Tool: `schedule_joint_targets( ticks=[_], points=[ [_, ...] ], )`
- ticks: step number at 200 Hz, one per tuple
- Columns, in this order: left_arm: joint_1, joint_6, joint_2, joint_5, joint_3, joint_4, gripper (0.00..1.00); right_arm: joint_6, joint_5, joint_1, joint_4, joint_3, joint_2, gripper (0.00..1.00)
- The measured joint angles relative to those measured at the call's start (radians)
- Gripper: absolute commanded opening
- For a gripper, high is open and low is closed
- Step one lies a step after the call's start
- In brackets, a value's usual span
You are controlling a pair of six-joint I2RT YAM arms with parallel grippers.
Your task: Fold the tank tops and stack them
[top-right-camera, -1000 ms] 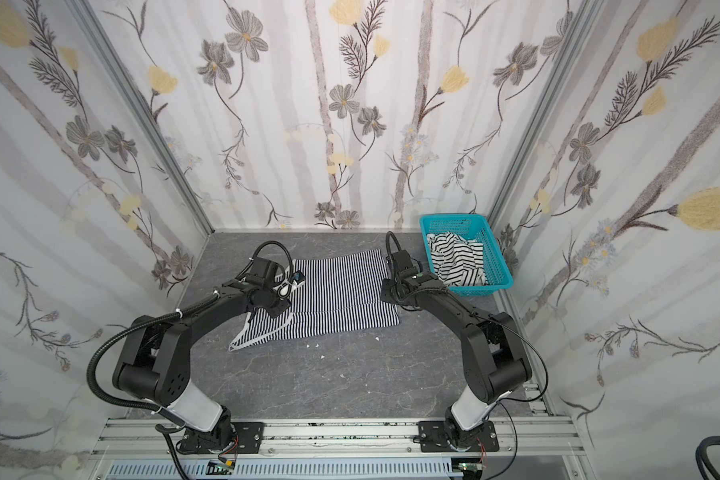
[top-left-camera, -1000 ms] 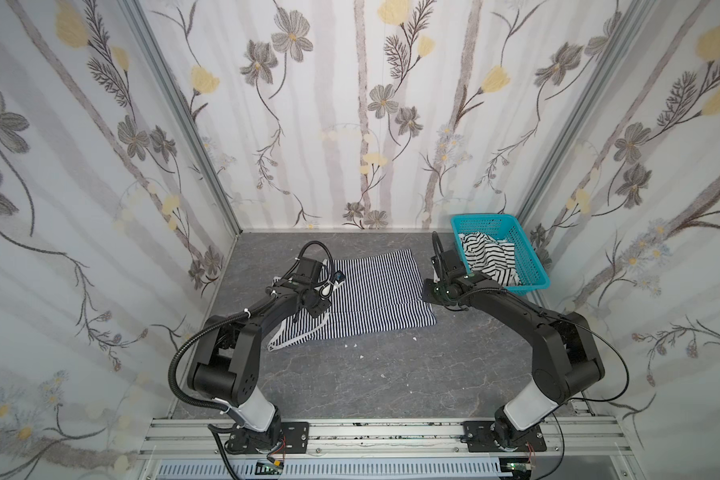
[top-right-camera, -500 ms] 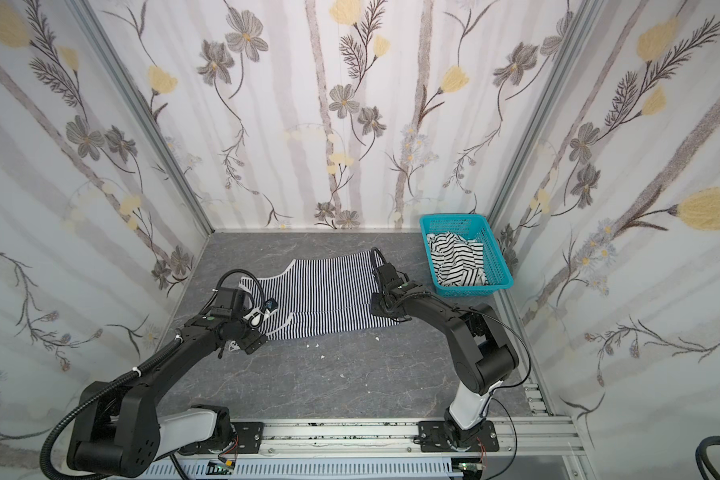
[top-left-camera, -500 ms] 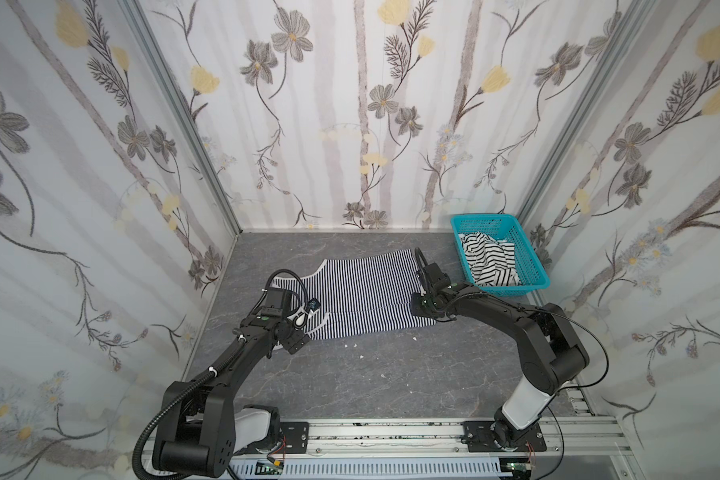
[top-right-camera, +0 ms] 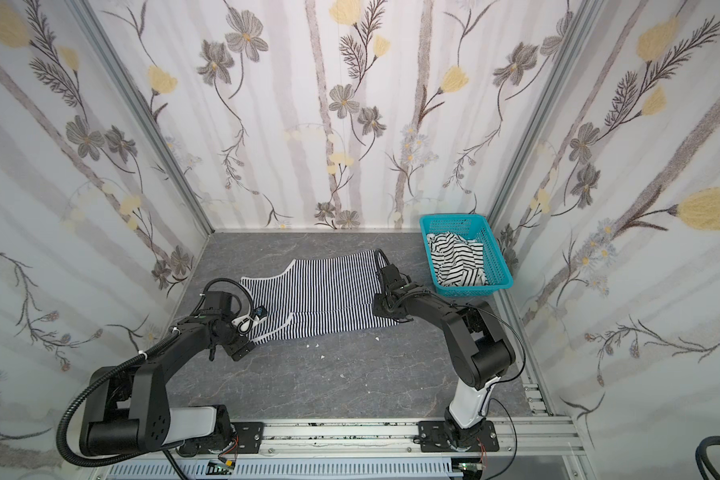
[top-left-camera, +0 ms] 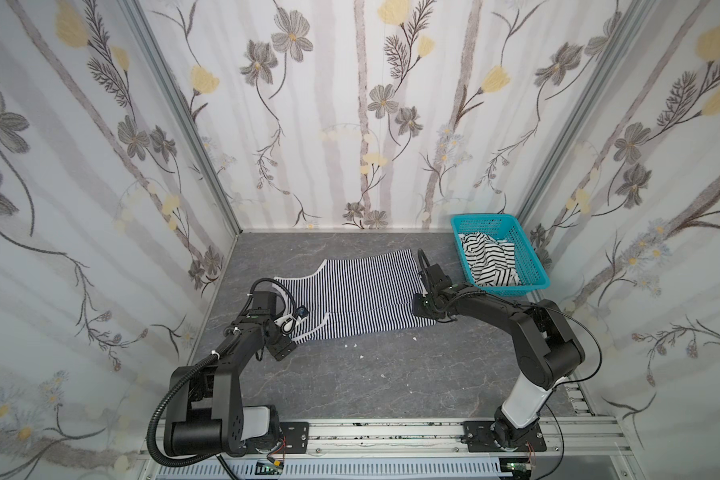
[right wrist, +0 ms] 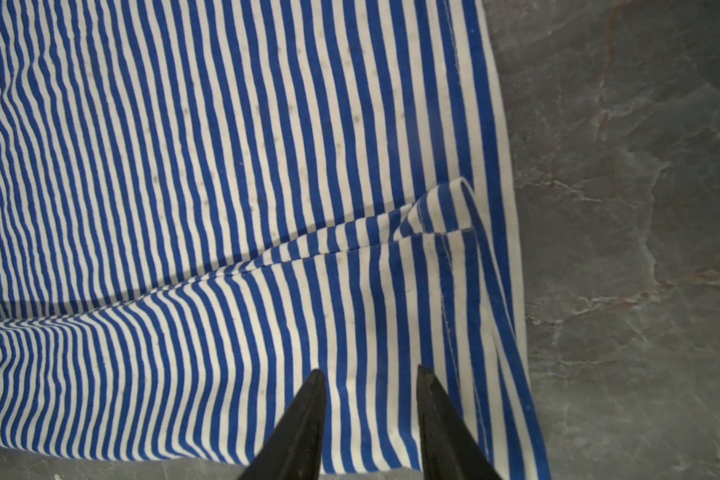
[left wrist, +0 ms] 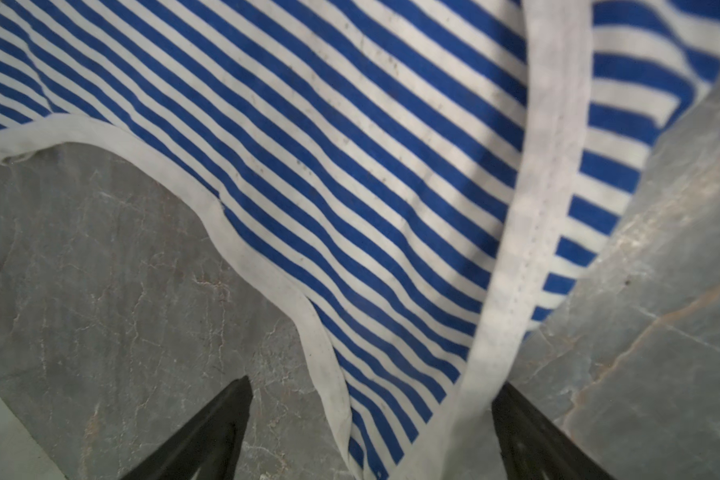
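Room: floral walls (top-left-camera: 350,104) on three sides.
Surface: gray marbled table (top-left-camera: 391,386).
Navy top (top-left-camera: 362,291): flat mid-table, lengthwise side to side, straps leftward.
Basket (top-left-camera: 512,291): back right, holding crumpled black-striped top (top-left-camera: 489,257).
Left gripper (left wrist: 373,395): spread wide around strap.
Right gripper (right wrist: 371,374): slightly apart over hem.

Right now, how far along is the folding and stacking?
Done: the navy-striped top has its near side folded over. In hand: left gripper open over a strap, right gripper open at the hem. Left: finish folding; the black-and-white top is in the basket, unstacked.
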Motion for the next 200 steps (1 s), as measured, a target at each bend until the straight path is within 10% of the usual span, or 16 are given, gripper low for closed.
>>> schedule_joint_targets(
  ticks=[53,200],
  points=[
    [0.033,0.042,0.052,-0.001,0.029,-0.009,0.34,0.0,0.0,-0.014,0.011,-0.006,0.008,0.34],
    [0.057,0.165,0.138,-0.021,0.13,-0.157,0.32,-0.008,0.018,-0.026,-0.007,-0.002,0.034,0.33]
  ],
)
